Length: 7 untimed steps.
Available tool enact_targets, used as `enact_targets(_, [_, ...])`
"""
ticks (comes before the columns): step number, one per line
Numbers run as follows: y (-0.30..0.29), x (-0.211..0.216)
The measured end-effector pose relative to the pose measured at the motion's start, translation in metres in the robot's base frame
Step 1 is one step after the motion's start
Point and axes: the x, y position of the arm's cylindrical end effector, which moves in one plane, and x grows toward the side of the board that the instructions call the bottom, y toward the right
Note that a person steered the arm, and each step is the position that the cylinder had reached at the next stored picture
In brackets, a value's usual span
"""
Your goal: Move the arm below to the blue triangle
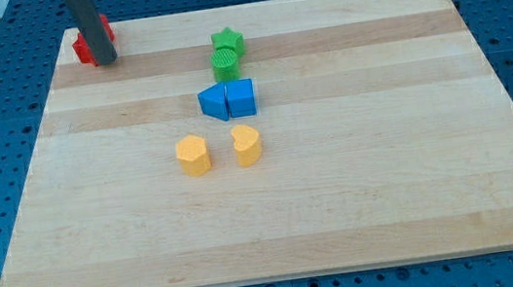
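Observation:
The blue triangle (pixel 215 101) lies near the board's middle, touching a blue cube (pixel 241 97) on its right. My tip (pixel 105 60) is at the view's top left, far up and left of the blue triangle. It stands right in front of a red block (pixel 84 47), which it partly hides.
A green star (pixel 228 40) and a green cylinder (pixel 226 64) sit just above the blue pair. A yellow hexagon (pixel 193 155) and a yellow heart (pixel 248 144) lie just below the blue pair. The wooden board (pixel 387 167) rests on a blue perforated table.

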Motion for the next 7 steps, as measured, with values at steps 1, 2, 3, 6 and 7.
enact_targets(1, [0.007,0.035])
enact_targets(2, [0.011,0.069])
enact_targets(3, [0.011,0.07])
enact_targets(6, [0.031,0.107])
enact_targets(7, [0.05,0.127])
